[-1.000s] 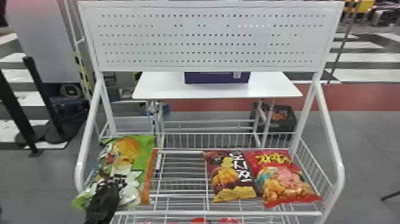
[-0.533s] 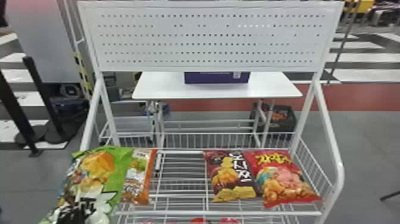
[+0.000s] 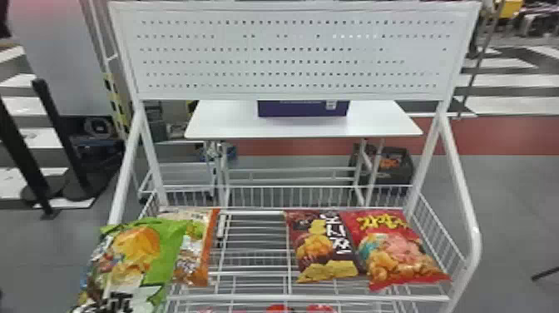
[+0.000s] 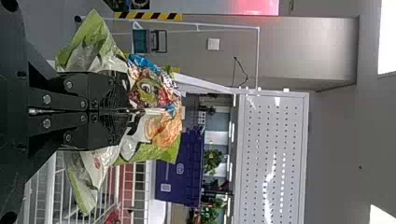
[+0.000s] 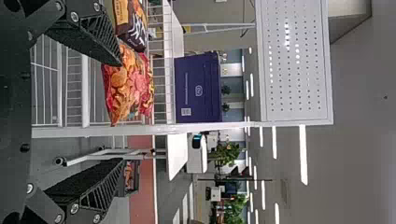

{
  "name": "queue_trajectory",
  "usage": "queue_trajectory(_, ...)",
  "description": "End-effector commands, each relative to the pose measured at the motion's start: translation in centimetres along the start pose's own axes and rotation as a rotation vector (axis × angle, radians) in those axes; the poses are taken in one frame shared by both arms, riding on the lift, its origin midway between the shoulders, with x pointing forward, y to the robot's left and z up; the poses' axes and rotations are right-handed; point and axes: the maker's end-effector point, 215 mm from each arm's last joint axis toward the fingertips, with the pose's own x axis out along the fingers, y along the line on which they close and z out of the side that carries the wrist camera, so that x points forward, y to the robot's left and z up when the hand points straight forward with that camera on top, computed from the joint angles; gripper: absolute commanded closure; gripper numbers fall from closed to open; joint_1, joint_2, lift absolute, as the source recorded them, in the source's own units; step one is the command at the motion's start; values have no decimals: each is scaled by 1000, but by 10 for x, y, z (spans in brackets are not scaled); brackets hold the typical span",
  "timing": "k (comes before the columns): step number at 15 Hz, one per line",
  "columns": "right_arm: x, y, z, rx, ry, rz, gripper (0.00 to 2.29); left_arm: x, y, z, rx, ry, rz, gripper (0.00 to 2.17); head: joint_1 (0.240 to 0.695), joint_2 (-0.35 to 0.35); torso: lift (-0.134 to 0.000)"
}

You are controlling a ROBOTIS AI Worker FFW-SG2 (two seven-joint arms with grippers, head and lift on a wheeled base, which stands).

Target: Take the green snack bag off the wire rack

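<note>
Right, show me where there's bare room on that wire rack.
Bare: the middle of the wire rack, between the orange-edged bag and the brown bag. Crowded: the right side, where the brown bag meets the red bag, and the left, where the green snack bag in the left gripper partly hides the orange-edged bag.

Prob. a lab/wkshp., w/ hazard tape (image 4: 148,16) nr. a wire rack (image 3: 307,298).

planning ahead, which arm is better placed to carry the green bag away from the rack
Probably the left: its end effector grips the green snack bag; the right end effector is open, empty.
</note>
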Motion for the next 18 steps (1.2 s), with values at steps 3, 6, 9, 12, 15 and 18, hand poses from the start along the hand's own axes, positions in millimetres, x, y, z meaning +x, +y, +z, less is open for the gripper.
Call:
queue_trajectory(3,-1,0,1,-3,-2,4,174,0,4,2,5,-5,7,1713,499,0,0)
queue_trajectory(6,0,2,3,-2,-6,8,174,-2,5,7,0,-22,8,1713,499,0,0)
queue_trajectory(9,0,3,6,-2,-11,10,174,-2,5,11,0,-33,6,1710,499,0,0)
queue_trajectory(12,0,3,7,-3,-11,11,174,-2,5,9,1,-30,7,1710,499,0,0)
queue_trajectory(15,0,3,6,-3,-10,11,174,-2,5,8,2,-27,4,1710,499,0,0)
queue_trajectory(18,0,3,7,-2,-13,10,174,-2,5,8,2,-27,3,1710,499,0,0)
